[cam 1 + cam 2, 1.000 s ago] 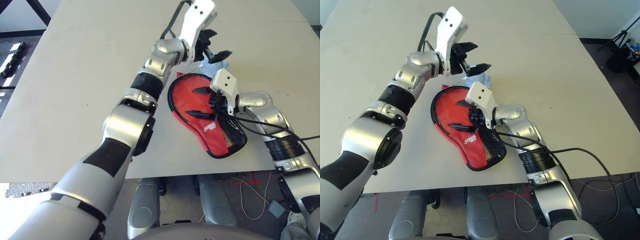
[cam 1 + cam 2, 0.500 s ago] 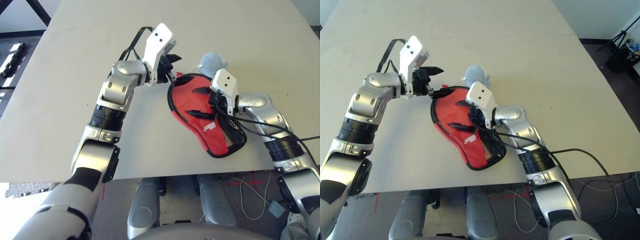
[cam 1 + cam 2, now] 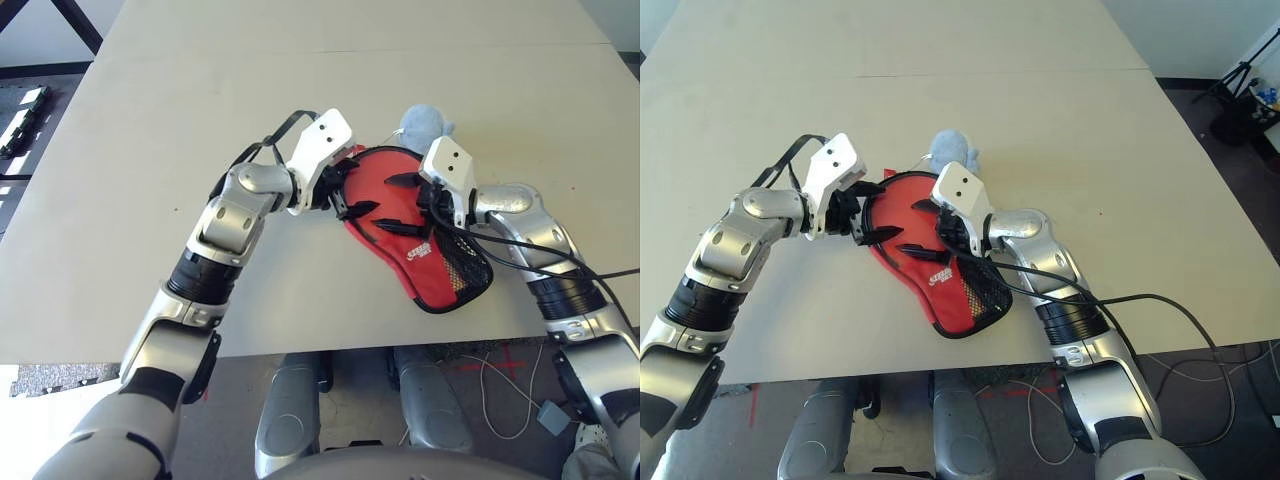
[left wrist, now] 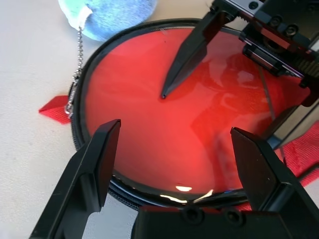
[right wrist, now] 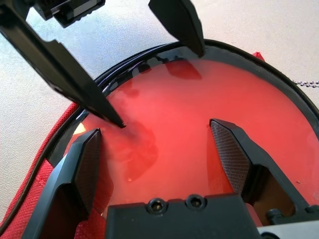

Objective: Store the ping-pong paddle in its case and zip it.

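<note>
The pouch (image 3: 430, 270) has red woven cloth at its narrow part, with black mesh (image 3: 985, 292) beside the white logo; its round face (image 4: 149, 99) is smooth, glossy red, like clear plastic over red, rimmed in black piping with a toothed zipper. Next to the pouch, the plush toy (image 3: 949, 148) is fuzzy pale-blue cloth, its ball chain (image 4: 79, 55) shiny metal. Under the pouch, the worktop (image 3: 150, 150) looks matt, finely grained; the left pincer (image 4: 177, 174) is satin black, the right pincer (image 5: 159, 169) has rough, cross-hatched pads (image 5: 230, 154)

Looks bright and softly lit across the pale surface (image 3: 250, 90), with faint shadows. Burns out to white on the floor (image 3: 40, 430) at the left eye view's lower left. Glints off the glossy case (image 4: 164, 114) in the left wrist view.
</note>
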Available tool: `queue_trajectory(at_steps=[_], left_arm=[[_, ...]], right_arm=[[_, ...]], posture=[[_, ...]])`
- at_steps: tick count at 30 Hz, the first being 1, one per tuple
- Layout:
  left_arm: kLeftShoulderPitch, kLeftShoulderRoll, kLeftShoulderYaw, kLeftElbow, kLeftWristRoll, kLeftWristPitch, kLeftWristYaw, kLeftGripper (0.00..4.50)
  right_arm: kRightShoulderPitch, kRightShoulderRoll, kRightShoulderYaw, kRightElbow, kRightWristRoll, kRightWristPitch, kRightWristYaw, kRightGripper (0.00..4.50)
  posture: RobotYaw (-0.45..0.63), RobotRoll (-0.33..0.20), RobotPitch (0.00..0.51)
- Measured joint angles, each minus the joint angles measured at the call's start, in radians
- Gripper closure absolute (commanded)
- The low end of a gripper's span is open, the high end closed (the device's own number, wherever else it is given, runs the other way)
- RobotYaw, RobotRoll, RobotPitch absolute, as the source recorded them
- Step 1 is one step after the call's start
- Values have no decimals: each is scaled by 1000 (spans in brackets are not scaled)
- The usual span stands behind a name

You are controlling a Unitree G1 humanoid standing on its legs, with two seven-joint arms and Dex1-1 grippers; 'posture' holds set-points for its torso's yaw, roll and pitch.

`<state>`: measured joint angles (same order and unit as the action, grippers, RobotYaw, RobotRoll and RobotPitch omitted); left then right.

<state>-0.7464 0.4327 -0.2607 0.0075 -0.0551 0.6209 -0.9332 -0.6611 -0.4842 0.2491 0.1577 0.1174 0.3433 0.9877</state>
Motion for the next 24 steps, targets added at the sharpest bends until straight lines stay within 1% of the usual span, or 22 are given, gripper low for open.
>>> queue_trajectory(at_steps=[6, 9, 12, 16, 20, 23, 24], left_arm=[[8, 1, -20, 23, 0, 3, -3, 17], [4, -9, -19, 48, -7, -6, -4, 17], [0, -17, -28, 65, -18, -16, -7, 17], [0, -14, -29, 76, -19, -22, -10, 17], [-4, -14, -29, 80, -19, -23, -10, 17], [-5, -14, -30, 82, -19, -23, -10, 17], [-5, -14, -30, 82, -19, -23, -10, 17]], right_arm=[[-1, -1, -2, -6, 0, 7, 1, 0], [-10, -17, -4, -12, 4, 32, 19, 0], [-29, -57, -12, -11, 25, 73, 57, 0], [-55, -115, -51, 12, 46, 122, 96, 0], [-166, -132, -104, 75, 73, 132, 118, 0], [-259, -126, -148, 141, 75, 119, 92, 0], [-274, -123, -153, 157, 74, 111, 82, 0]], posture=[[-7, 0, 314], [-19, 0, 313], [-21, 0, 311], [-21, 0, 310], [-20, 0, 309], [-19, 0, 308], [-17, 0, 308]])
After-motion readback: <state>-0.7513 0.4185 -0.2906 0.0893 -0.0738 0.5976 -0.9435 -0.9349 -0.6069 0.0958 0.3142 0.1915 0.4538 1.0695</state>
